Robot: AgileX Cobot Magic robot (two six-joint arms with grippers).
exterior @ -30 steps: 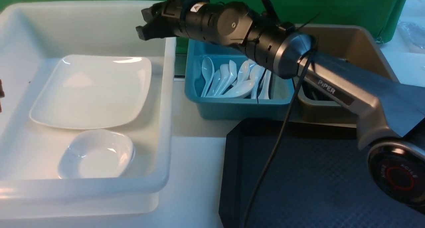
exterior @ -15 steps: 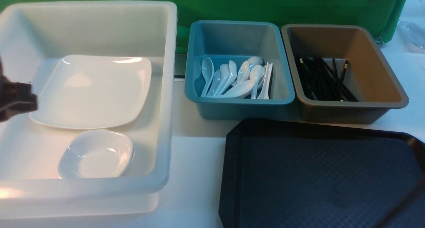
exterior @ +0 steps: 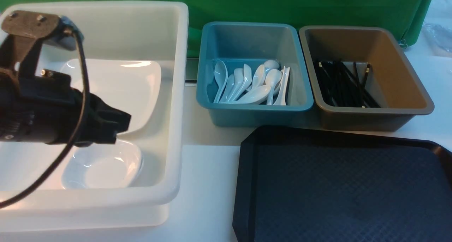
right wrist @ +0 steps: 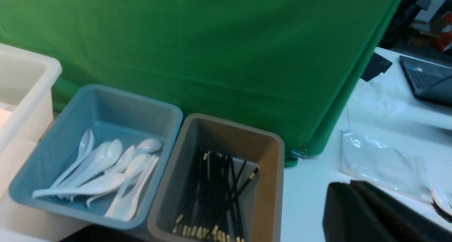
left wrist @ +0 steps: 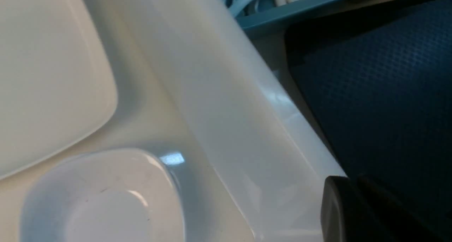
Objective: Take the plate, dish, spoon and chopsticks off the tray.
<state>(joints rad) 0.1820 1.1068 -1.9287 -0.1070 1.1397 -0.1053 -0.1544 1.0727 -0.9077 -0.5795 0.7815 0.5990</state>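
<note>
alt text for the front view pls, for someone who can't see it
Black tray lies bare at front right; behind it a blue bin holds white spoons and a brown bin black chopsticks. At left, a white tub holds the plate and small dish, partly hidden by the left gripper.

Glossy white plate (exterior: 116,90) and small dish (exterior: 106,164) lie in a smooth, semi-translucent plastic tub (exterior: 176,94); the black tray (exterior: 339,185) is matt, finely textured plastic; the backdrop (exterior: 282,5) is green cloth.

White spoons (right wrist: 102,171) fill the blue bin (right wrist: 95,153); black chopsticks (right wrist: 215,196) lie in the brown bin (right wrist: 219,178) beside it
</note>
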